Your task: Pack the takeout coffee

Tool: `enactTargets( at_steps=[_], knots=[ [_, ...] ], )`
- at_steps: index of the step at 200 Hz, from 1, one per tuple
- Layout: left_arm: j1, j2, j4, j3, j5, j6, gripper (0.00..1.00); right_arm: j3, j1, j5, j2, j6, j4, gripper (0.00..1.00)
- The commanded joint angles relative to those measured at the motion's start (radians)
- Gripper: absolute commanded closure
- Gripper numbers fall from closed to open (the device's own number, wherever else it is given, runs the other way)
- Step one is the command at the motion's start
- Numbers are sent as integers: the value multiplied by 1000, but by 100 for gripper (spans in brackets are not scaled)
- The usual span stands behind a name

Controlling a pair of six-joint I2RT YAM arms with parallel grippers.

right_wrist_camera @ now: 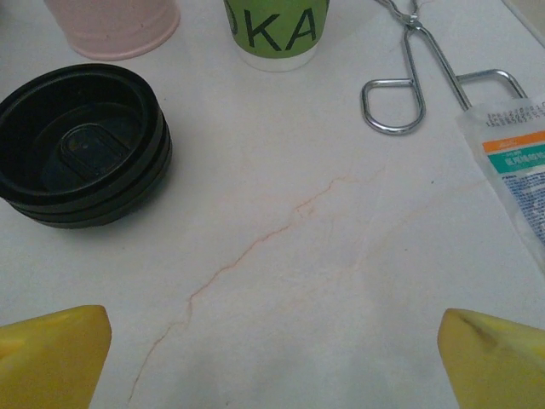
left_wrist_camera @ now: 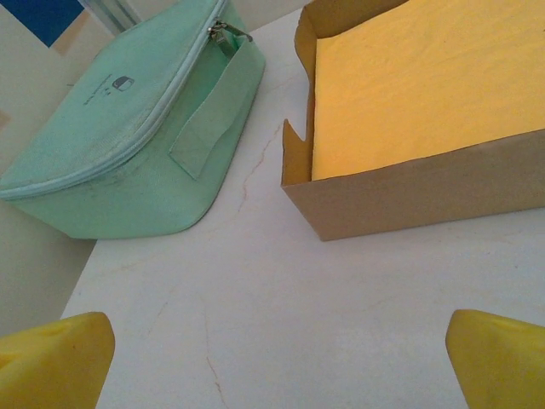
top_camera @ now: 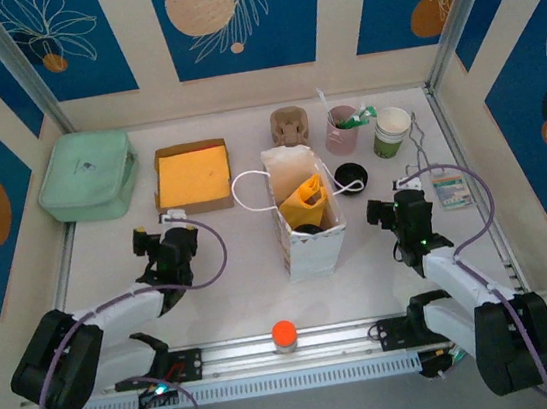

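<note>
A white paper bag [top_camera: 311, 245] stands open mid-table with something yellow [top_camera: 305, 200] inside. A dark round shape [top_camera: 309, 228] lies below the yellow item; I cannot tell whether it is the takeout coffee. My left gripper [top_camera: 164, 237] [left_wrist_camera: 281, 358] hovers open over bare table, left of the bag, and faces a cardboard box of yellow napkins [left_wrist_camera: 426, 94]. My right gripper [top_camera: 398, 206] [right_wrist_camera: 272, 354] is open to the right of the bag, with nothing between its yellow fingertips [right_wrist_camera: 51, 349]. A stack of black lids [right_wrist_camera: 81, 149] lies upside down ahead of it on the left.
A mint zip bag [top_camera: 88, 175] sits back left. At the back stand a brown cup carrier [top_camera: 289, 127], a pink cup with straws [top_camera: 342, 127] and a lidless green cup [top_camera: 392, 131]. Metal tongs [right_wrist_camera: 409, 77] and a packet [right_wrist_camera: 515, 162] lie right. An orange knob [top_camera: 285, 334] is on the front rail.
</note>
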Motion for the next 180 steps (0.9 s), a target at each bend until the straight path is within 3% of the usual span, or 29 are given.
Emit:
enactTargets(
  at_steps=[1, 180],
  knots=[
    [17, 15, 39, 33, 14, -3, 1, 36, -10, -20, 13, -6, 37, 1],
    [47, 73, 155, 37, 45, 22, 0, 54, -25, -33, 66, -9, 75, 1]
  ],
)
